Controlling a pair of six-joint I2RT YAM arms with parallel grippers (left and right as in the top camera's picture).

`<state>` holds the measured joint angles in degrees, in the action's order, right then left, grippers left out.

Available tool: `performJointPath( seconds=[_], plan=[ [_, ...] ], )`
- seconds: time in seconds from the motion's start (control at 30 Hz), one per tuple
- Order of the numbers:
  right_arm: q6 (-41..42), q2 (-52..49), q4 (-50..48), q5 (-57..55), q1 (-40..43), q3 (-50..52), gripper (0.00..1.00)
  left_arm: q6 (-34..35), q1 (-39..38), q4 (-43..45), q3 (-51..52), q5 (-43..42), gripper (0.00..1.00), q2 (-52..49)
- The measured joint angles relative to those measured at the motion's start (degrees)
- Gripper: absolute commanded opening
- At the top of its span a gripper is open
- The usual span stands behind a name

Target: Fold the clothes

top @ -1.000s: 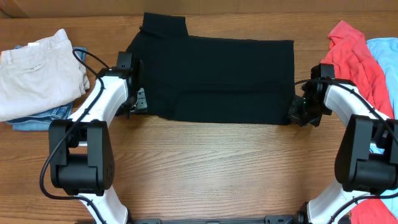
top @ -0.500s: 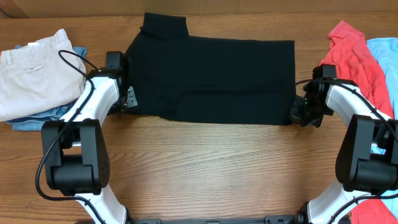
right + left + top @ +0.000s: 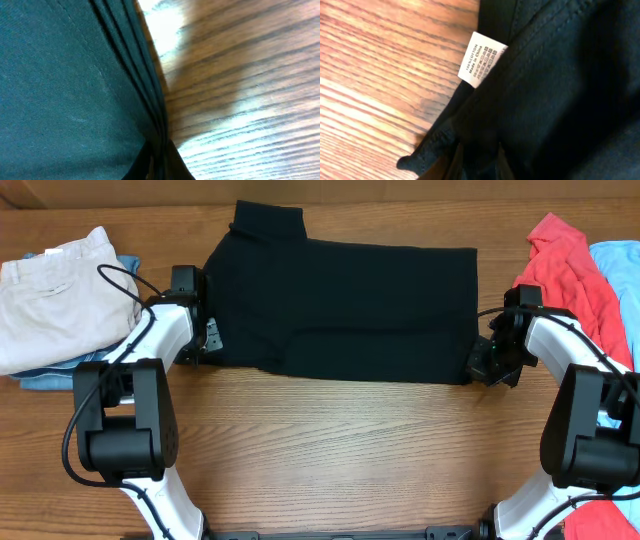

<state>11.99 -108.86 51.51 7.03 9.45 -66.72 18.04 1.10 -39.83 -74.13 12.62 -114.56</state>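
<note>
While the right hand (image 3: 482,365) stays pinching the black garment (image 3: 340,300), the left hand (image 3: 212,338) has narrowed onto it.

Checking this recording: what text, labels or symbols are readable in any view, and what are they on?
"100%COTTON": first line on the white label sewn into the black shirt, left wrist view.
"Made in China": second line on the same label.
Rows of small symbols below those lines: too small and blurred to read.
Overhead and right wrist views: no text visible.
</note>
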Motion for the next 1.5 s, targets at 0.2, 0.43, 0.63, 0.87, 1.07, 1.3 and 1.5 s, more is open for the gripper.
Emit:
performJointPath(
  seconds=[0.2, 0.43, 0.63, 0.87, 1.07, 1.3, 1.5],
  plan=[
    [0.98, 0.04, 0.44, 0.22, 2.4, 0.0, 0.04, 1.31, 2.99, -6.27, -0.5, -0.57, 0.22, 0.0],
    [1.73, 0.04, 1.42, 0.5, 3.3, 0.0, 0.04, 1.53, 5.92, -12.57, -0.87, -5.11, 0.09, 0.0],
    [2.58, 0.04, 11.54, -1.57, 3.76, 0.5, 0.04, 1.75, 6.51, -23.71, -0.44, -7.89, 0.04, -0.76],
    [4.59, 0.04, 17.16, -3.48, 4.81, 0.76, 0.04, 1.75, 7.3, -30.27, 0.55, -8.96, 0.04, -1.95],
    [5.07, 0.04, 19.08, -4.44, 4.81, 0.76, 0.04, 1.7, 7.3, -32.22, 0.74, -9.03, 0.04, -2.47],
    [5.84, 0.04, 19.47, -4.63, 4.81, 0.79, 0.04, 1.46, 7.3, -32.24, 0.81, -9.03, 0.06, -2.54],
    [6.01, 1.86, 19.04, -4.74, 4.81, 0.76, 0.18, -0.57, 7.3, -30.71, 1.07, -9.22, 0.47, 3.17]
  ],
)
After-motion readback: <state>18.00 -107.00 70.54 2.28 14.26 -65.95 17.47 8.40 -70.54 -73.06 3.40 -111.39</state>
